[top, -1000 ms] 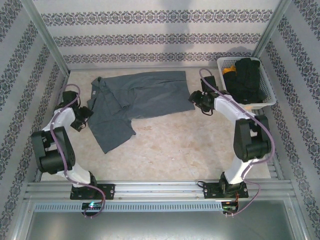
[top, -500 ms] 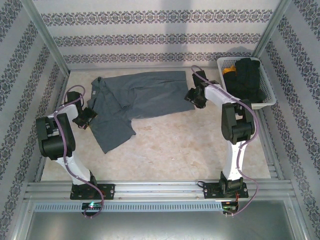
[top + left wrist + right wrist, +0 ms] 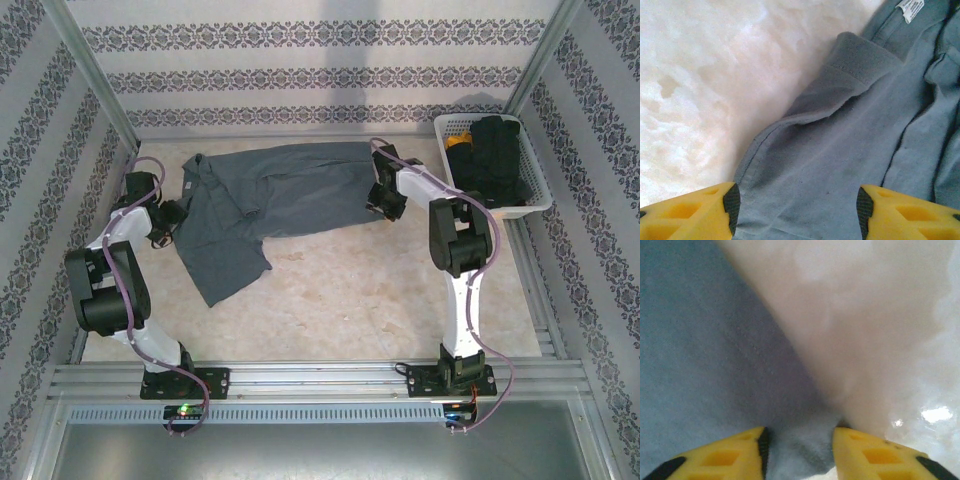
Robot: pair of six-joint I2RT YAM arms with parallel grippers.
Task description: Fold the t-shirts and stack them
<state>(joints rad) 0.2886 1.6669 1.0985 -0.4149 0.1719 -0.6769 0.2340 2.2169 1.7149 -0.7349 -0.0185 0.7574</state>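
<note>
Slate-grey t-shirt [image 3: 270, 195] lies spread and rumpled across the far half of the table [image 3: 350, 290], collar end to the left. The left gripper [image 3: 796, 205] sits low at that left edge, jaws wide apart over the cloth, nothing pinched. Over on the other side, the right gripper [image 3: 800, 440] straddles the shirt's hem corner (a small bunch of cloth fills the gap between its jaws), but whether it is truly clamped I cannot tell.

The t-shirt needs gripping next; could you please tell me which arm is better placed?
Probably the right: the right gripper has the t-shirt's corner between its close-set fingers, while the left gripper straddles a cloth edge with jaws wide.
</note>
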